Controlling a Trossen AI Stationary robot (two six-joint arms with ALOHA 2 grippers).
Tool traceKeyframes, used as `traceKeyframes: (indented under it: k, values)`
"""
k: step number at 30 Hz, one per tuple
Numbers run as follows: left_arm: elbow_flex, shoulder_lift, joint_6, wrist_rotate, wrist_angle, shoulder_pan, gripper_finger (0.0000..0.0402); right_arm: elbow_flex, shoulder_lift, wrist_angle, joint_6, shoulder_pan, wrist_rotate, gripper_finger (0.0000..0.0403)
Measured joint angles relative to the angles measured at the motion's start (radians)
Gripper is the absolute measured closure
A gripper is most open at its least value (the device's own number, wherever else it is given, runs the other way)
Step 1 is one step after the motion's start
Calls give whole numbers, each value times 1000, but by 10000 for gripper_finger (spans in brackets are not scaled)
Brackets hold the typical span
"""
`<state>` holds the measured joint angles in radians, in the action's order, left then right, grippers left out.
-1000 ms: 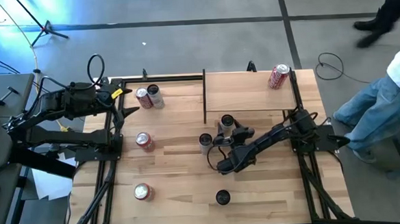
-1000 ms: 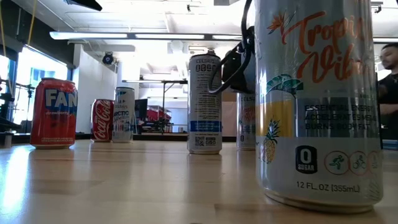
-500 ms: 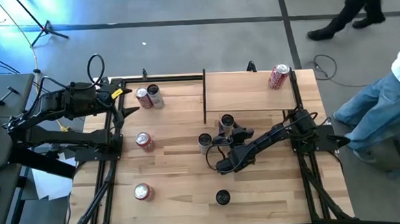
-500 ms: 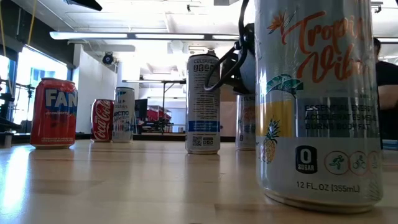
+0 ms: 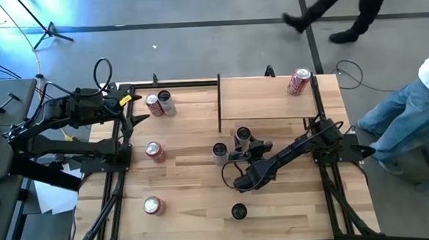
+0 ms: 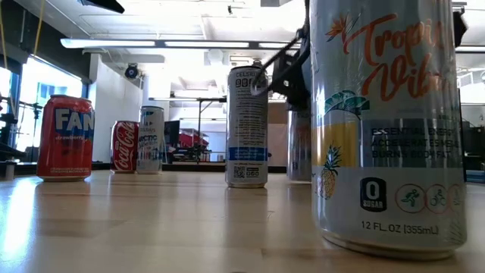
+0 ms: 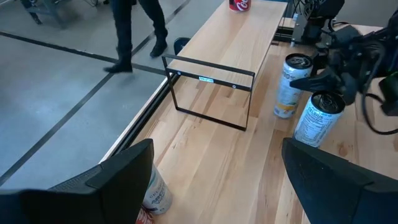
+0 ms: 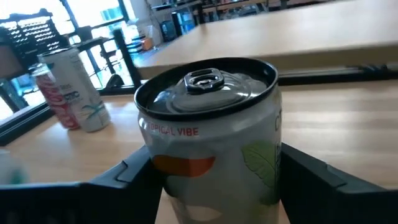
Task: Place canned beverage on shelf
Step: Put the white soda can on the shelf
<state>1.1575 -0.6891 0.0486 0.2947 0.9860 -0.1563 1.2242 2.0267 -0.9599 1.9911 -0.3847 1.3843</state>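
Right wrist view: the right hand [image 8: 214, 180] has just narrowed, its fingers [image 8: 134, 177] now against both sides of a Tropical Vibe can [image 8: 208, 130]. That suggests a grasp is made; lifting comes next. Beyond, the shelf [image 5: 268, 96] waits. Left hand [image 7: 211, 180] idles, wide.

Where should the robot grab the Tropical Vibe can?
Grab the Tropical Vibe can around the middle of its round wall, coming level from the side, one of the right fingers on each flank. It stands upright, so the wall is free, and the flat top gives nothing to pinch.
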Motion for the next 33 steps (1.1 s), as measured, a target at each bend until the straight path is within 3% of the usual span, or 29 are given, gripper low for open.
traceKeyframes:
  k: [19,25,33]
  values:
    - [0,0,0,0,0,0,67,201,-242,-488,-28,-48,-13,161]
    - [0,0,0,0,0,0,67,217,-340,-528,-67,-48,20,161]
    - [0,0,0,0,0,0,67,217,-464,-557,-268,-33,58,161]
